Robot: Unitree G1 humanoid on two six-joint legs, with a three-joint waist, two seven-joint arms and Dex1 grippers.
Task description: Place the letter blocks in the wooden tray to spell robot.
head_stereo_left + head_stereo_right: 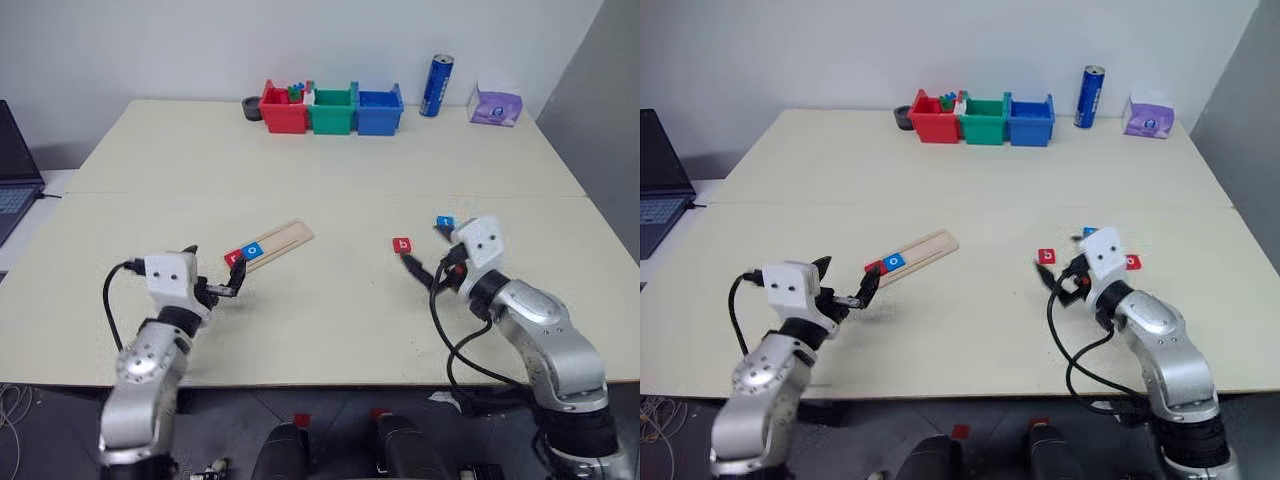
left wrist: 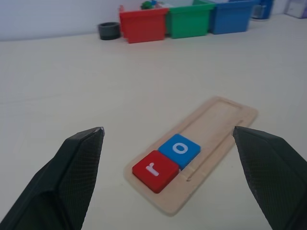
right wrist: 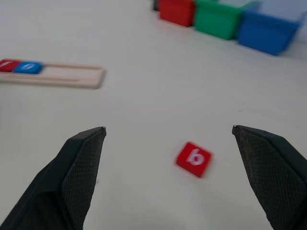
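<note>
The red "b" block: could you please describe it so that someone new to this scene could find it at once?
Start at the cream table and find the open right gripper near its front edge. Just ahead of its fingers lies a small flat red tile, the red "b" block, alone on bare tabletop. Unlike the red "r" block, it sits outside the wooden tray and shows a white "b".

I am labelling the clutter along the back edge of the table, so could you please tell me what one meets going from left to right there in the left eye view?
Dark round ring → red bin → green bin → blue bin → blue can → purple tissue pack.
</note>
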